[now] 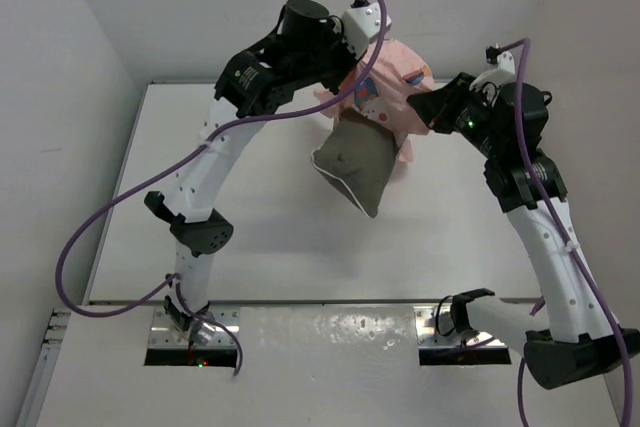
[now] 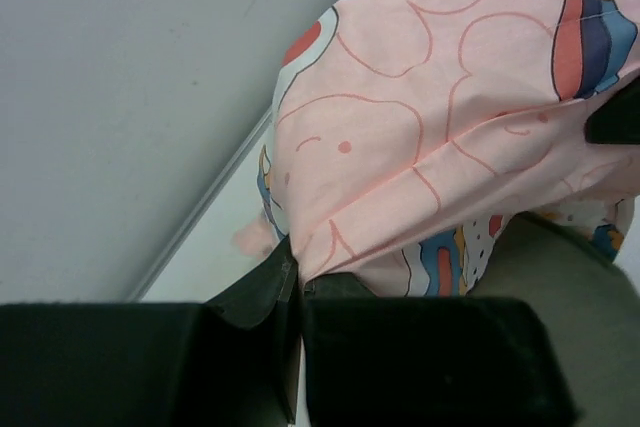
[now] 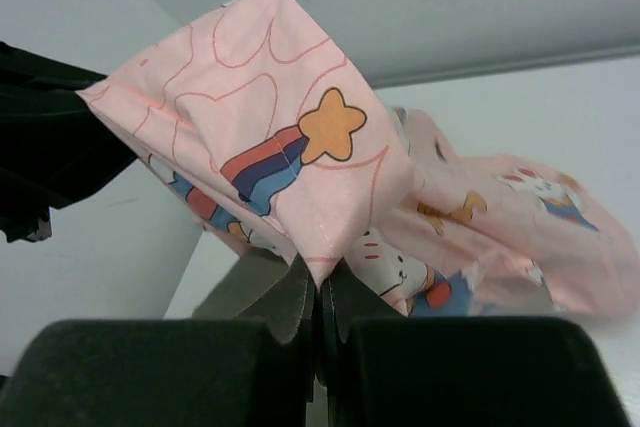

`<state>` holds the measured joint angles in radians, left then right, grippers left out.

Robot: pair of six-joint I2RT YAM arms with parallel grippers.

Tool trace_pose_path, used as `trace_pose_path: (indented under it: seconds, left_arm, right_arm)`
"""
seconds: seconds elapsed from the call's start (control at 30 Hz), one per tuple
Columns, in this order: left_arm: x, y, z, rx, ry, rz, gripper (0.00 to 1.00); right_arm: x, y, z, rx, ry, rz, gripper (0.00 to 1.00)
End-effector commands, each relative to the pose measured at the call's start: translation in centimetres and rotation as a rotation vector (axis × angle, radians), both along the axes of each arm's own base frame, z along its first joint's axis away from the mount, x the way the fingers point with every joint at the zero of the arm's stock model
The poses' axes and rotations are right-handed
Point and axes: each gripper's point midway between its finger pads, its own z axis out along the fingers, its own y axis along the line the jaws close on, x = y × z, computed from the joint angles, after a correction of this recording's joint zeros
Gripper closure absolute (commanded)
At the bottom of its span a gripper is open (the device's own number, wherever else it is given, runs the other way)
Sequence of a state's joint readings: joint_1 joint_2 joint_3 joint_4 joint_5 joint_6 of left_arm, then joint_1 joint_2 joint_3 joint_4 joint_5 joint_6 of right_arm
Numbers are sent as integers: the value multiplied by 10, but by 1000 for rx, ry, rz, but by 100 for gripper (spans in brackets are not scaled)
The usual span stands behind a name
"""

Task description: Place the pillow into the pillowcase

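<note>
The left gripper [image 2: 298,269] and the right gripper [image 3: 320,282] are each pinching a fold of the pillowcase [image 1: 392,87] between tightly closed jaws, holding it up over the table [image 1: 270,237] near the middle of its far edge. The pillow [image 1: 358,162] is hanging out of the pillowcase's underside, its lower corner pointing toward the table's centre.

place: robotics lab cell | cues: white table [image 1: 280,247], plain white enclosure walls [image 1: 70,57]

The pillowcase [image 1: 392,85] hangs over the far table [image 1: 290,247], between left gripper [image 2: 298,272] and right gripper [image 3: 318,282]. The pillow [image 1: 355,162] protrudes from its near side.
</note>
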<state>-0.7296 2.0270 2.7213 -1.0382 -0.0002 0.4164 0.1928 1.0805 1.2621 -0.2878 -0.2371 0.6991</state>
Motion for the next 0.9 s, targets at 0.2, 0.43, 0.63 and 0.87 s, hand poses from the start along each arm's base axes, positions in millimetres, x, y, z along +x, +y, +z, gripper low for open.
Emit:
trace_pose_path:
  seconds: [0.2,0.43,0.63,0.87]
  left_arm:
    - [-5,17,48,-98,-96,35,100]
    - [5,11,11,-15,-40,32,100]
    - [-8,21,64,-125,-133,41,100]
    - [-2,26,30,-20,-73,69,100]
  right_arm:
    - [-16,0,4,-165,52,4,100]
    - [-25,-15,18,-153,-92,-79,100]
    - [-31,3,38,-164,-51,7,100]
    - [-43,0,53,-118,-183,-36,100]
